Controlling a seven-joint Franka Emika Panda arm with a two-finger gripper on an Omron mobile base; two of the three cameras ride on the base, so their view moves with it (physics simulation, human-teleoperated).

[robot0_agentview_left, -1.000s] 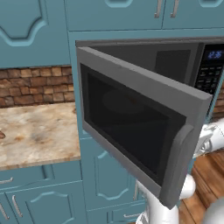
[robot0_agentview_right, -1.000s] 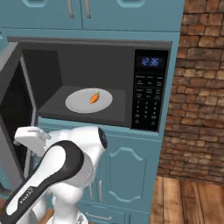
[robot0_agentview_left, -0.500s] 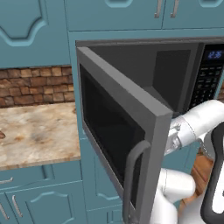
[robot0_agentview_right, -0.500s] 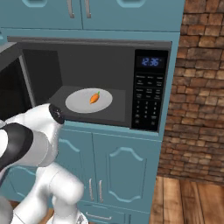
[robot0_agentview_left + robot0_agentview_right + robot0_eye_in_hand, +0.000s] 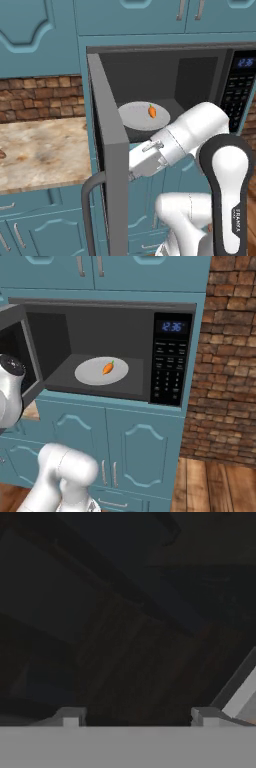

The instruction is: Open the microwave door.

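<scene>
The microwave (image 5: 171, 358) is built in among teal cabinets, with a black keypad and a blue display. Inside it a white plate (image 5: 95, 372) carries a small carrot (image 5: 107, 367). The microwave door (image 5: 109, 150) stands swung far out, edge-on in the left base view, with its curved bar handle (image 5: 90, 205) low on the outer side. My gripper (image 5: 133, 171) is pressed against the door's inner face, beside the edge. In the hand view the dark window of the microwave door (image 5: 115, 627) is very close and my gripper (image 5: 137, 717) is open, nothing between the tips.
A marble counter (image 5: 45, 150) with a brick backsplash (image 5: 40, 95) lies left of the door. Teal cabinet doors (image 5: 140, 451) sit below the microwave. A brick wall (image 5: 227, 356) and a wooden floor (image 5: 215, 486) are to the right.
The door has swung from about half open to wide open. My hand moved along with the door on its inner side, and the jaws have narrowed a little.
</scene>
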